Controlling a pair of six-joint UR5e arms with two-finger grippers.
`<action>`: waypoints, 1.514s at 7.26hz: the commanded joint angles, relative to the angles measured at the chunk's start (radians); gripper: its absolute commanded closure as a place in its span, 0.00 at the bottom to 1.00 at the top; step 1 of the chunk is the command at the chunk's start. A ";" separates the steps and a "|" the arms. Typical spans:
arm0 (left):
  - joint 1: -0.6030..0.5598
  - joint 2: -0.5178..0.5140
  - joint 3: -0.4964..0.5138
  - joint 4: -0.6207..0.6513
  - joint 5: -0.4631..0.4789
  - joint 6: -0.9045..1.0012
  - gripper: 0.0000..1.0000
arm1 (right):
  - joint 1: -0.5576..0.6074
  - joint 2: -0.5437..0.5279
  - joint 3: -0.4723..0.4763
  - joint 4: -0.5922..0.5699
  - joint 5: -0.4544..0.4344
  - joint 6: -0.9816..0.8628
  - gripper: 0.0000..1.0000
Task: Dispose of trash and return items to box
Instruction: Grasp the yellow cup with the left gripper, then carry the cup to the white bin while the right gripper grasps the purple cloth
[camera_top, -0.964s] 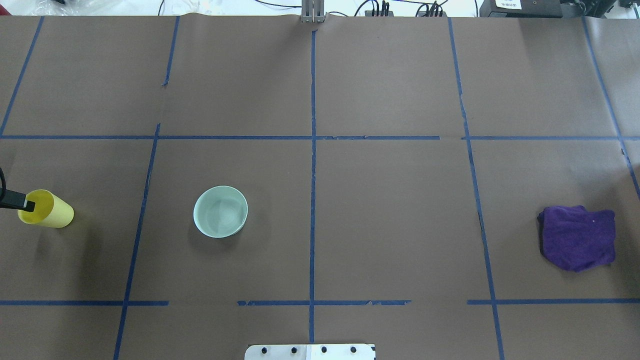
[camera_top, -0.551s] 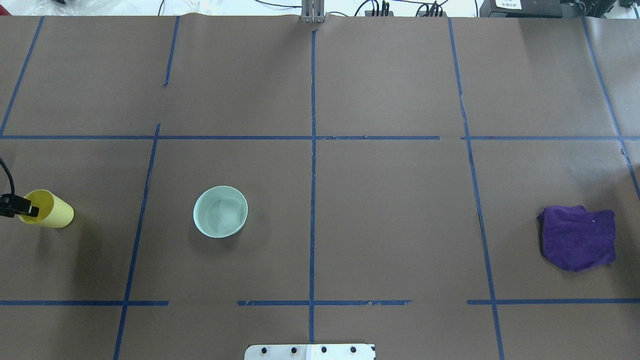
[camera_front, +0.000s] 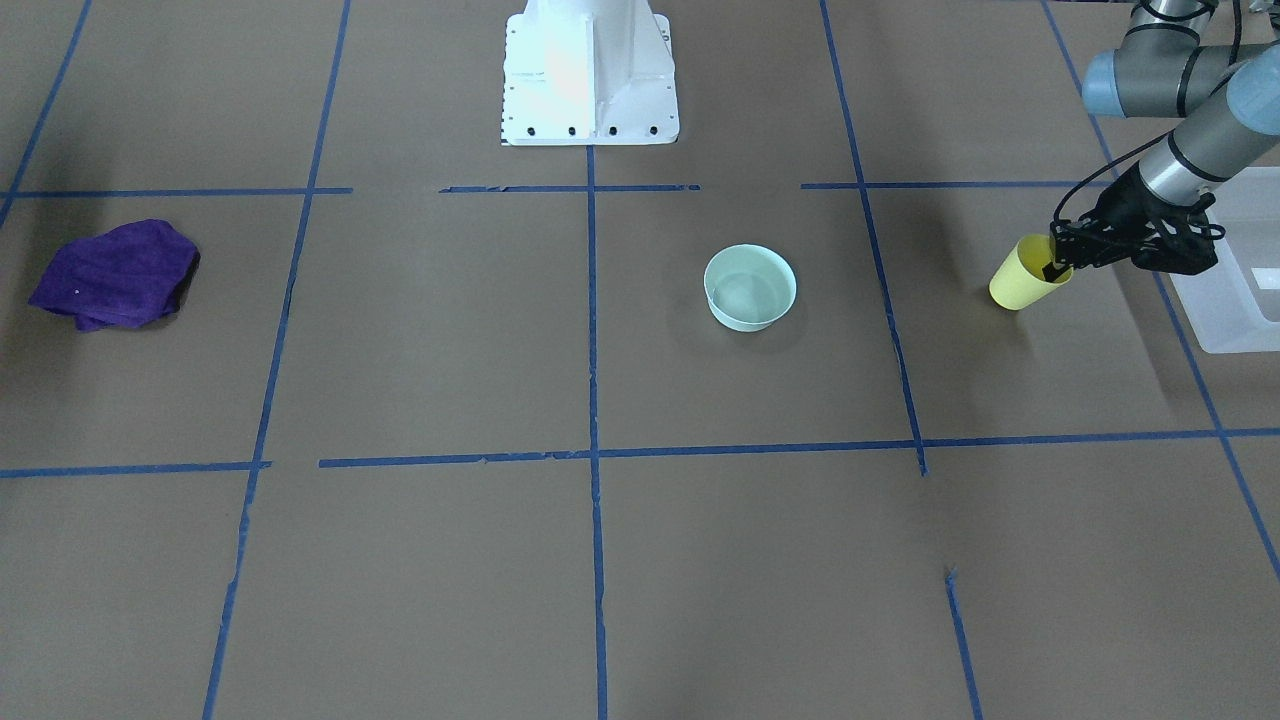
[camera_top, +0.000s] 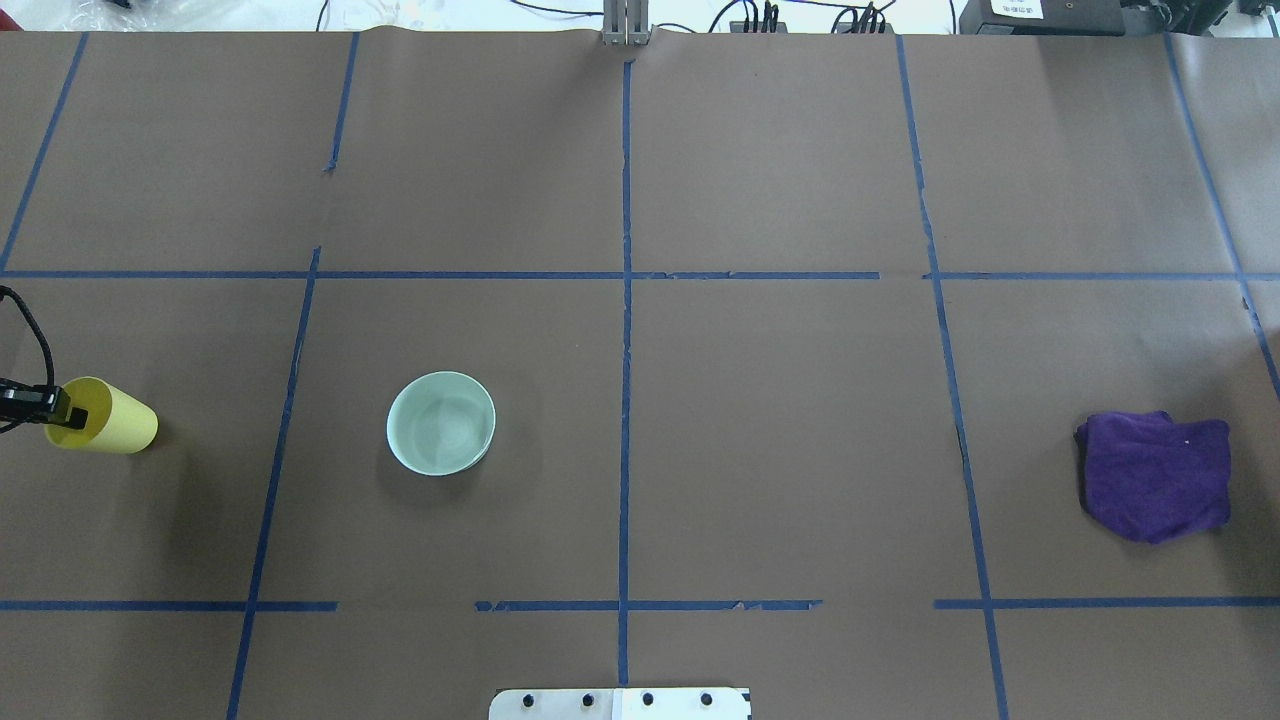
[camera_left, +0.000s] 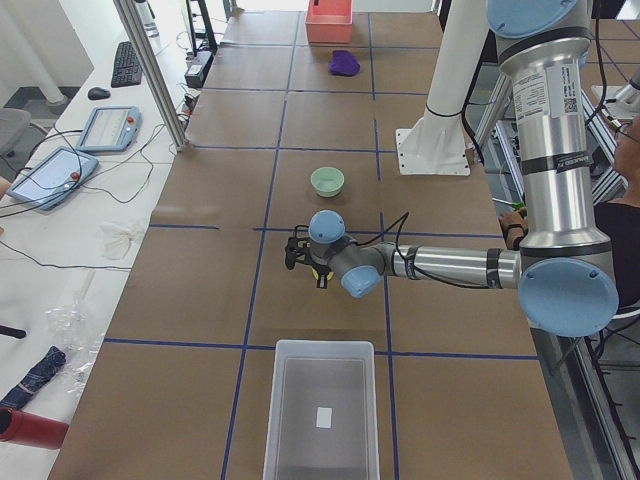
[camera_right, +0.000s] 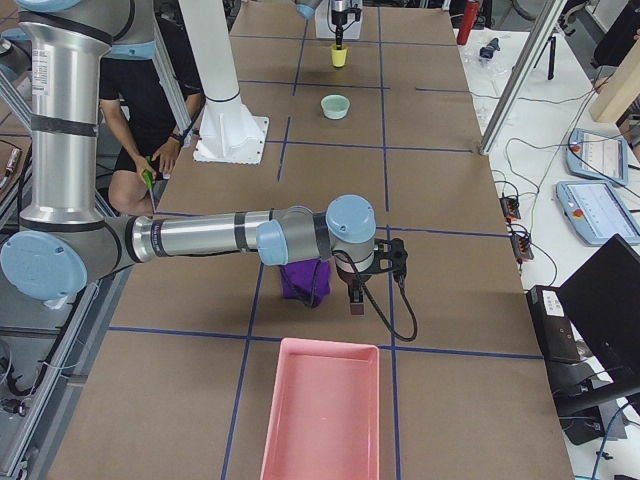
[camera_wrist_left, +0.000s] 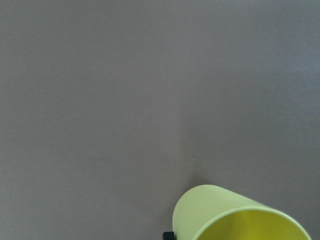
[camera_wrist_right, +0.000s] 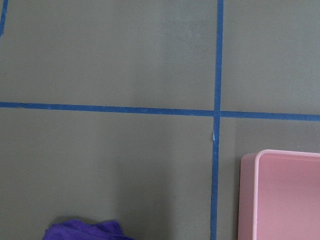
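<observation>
The box (camera_front: 1222, 322), frosted and straight-walled, sits at the robot's far left end of the desk (camera_top: 780, 420). The front view's edge cuts it off and the overhead view misses it altogether. A small white patch on its floor is too small to identify. Near it the yellow cup (camera_top: 110, 425) is upright, mouth toward the left claw (camera_top: 62, 412), which is clenched on its rim with one finger inside and the other outside the wall. Whether the base is clear of the desk is hard to tell. The cup looks like thin, light, smooth plastic, so I judge a rim pinch enough, though it may swing or slip if squeezed loosely. Further right the mint-green bowl (camera_top: 441, 423) stands upright and apparently empty. It seems stiffer and somewhat heavier, with a glossy wall, and would probably best be taken over the rim, one finger inside. Well to the right lies the purple cloth (camera_top: 1156, 475). The right claw (camera_right: 355, 300) hangs just beside it, near a pink tray (camera_right: 322, 410). It shows only in the side view, so I cannot tell whether it is released or clenched.
</observation>
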 joint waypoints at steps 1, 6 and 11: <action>-0.035 -0.005 -0.127 0.158 -0.091 0.007 1.00 | -0.043 -0.006 -0.007 0.038 0.021 0.016 0.00; -0.107 -0.074 -0.255 0.356 -0.091 0.020 1.00 | -0.363 -0.219 -0.008 0.649 -0.112 0.618 0.00; -0.354 -0.253 -0.281 0.772 -0.067 0.421 1.00 | -0.604 -0.279 -0.017 0.767 -0.281 0.876 0.00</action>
